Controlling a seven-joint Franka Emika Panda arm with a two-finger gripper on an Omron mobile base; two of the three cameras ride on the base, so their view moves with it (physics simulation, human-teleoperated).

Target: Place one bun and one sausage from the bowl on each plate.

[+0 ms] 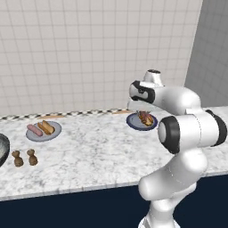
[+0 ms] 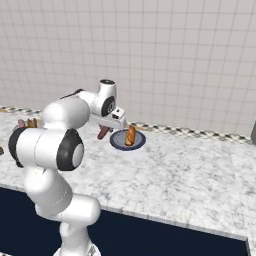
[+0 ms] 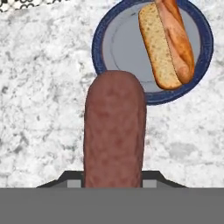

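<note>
Grey-veined white marble counter (image 1: 98, 147) against a pale tiled wall (image 1: 89, 49), gripper (image 2: 105, 127) clenched on the dark red sausage (image 3: 114, 135) just above and beside the dark blue plate (image 3: 103, 52), a bun (image 3: 168, 43) lying on that plate, light grey plate (image 1: 43, 133) well apart along the counter.

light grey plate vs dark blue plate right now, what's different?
Colour: the light grey plate is pale throughout; the dark blue plate has a grey centre and a darker blue rim.
Load: the light grey plate carries a bun and a pink sausage; the dark blue plate carries only a bun, while the dark red sausage for it is held in the tool above the counter beside it.
Shared: both are small, flat and round.
</note>
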